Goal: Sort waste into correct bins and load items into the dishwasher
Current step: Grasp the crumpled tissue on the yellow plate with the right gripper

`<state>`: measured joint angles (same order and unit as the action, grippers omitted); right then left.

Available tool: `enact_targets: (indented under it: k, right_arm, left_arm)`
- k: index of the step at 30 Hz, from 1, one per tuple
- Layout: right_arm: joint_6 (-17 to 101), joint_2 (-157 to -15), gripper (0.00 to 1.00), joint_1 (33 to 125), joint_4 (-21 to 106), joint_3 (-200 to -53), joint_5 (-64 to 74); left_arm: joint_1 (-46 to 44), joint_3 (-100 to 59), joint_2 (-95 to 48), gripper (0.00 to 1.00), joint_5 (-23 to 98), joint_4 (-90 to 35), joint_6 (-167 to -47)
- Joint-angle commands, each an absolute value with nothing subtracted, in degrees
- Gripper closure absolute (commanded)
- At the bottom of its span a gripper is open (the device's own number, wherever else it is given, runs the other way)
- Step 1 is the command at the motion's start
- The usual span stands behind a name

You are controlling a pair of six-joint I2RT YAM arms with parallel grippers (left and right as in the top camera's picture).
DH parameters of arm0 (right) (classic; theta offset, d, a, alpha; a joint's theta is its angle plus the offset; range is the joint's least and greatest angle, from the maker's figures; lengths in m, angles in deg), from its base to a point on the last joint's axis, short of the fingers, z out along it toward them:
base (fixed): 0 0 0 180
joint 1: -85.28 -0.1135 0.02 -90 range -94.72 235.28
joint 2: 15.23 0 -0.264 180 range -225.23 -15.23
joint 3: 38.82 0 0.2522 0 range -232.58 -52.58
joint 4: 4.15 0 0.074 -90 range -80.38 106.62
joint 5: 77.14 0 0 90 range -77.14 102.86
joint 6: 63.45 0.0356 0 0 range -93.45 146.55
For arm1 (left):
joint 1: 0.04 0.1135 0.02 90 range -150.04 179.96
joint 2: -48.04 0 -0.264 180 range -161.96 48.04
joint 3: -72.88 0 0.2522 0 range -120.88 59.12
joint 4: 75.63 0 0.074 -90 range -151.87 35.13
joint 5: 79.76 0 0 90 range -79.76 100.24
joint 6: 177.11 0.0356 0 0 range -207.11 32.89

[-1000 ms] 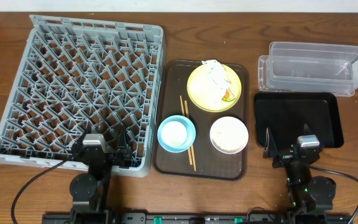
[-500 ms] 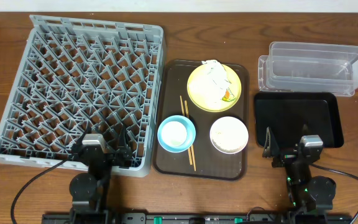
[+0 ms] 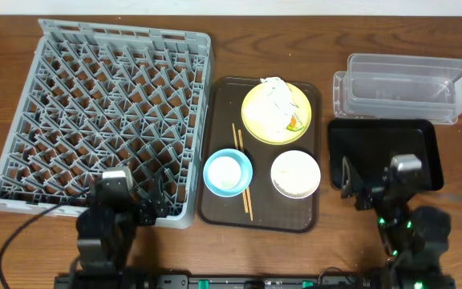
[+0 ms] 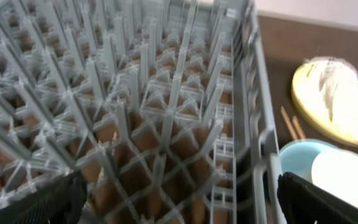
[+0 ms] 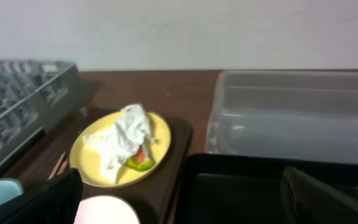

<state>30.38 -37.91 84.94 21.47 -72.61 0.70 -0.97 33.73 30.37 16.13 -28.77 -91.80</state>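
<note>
The grey dishwasher rack (image 3: 111, 112) fills the left. On the brown serving tray, a yellow plate (image 3: 257, 120) holds a crumpled napkin (image 3: 275, 92) and a green-orange scrap (image 3: 295, 123). A light blue bowl (image 3: 239, 156) holds a white cup (image 3: 224, 171). A cream bowl (image 3: 295, 174) holds pale grains. Chopsticks (image 3: 237, 140) lie between them. The clear tub (image 3: 403, 87) and black tray (image 3: 383, 152) are at the right. My left gripper (image 3: 131, 199) is open and empty over the rack's near edge (image 4: 179, 205). My right gripper (image 3: 373, 189) is open and empty over the black tray's near edge (image 5: 179, 199).
The dark brown serving tray (image 3: 215, 213) sits between the rack and the bins. The right wrist view shows the plate (image 5: 160, 134), the tub (image 5: 297, 112) and the black tray (image 5: 241, 186). Bare wooden table lies in front of the serving tray.
Both arms have lifted a little from their earlier pose, the left shifting slightly toward the near edge and the right slightly toward the far side. No object has moved.
</note>
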Motion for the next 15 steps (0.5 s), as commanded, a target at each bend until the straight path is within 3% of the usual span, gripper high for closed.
enact_targets:
  k: [1,6,11,15]
  right_arm:
    - [26.21,-47.37,0.01,84.50,24.31,-81.00,-5.47]
    - [24.64,-63.81,0.01,84.44,32.95,-95.32,-12.18]
    - [9.23,-80.86,0.01,84.26,49.73,-112.72,-21.93]
    - [6.58,-91.83,0.01,83.63,59.81,-125.85,-16.72]
  left_arm:
    - [-1.10,27.52,23.18,0.02,16.66,-25.09,-92.30]
    - [-1.10,17.93,12.14,0.02,16.66,-17.10,-92.30]
    - [-1.10,11.22,4.27,0.02,16.68,-11.81,-92.28]
    - [-1.10,10.32,1.89,0.02,16.68,-11.35,-92.30]
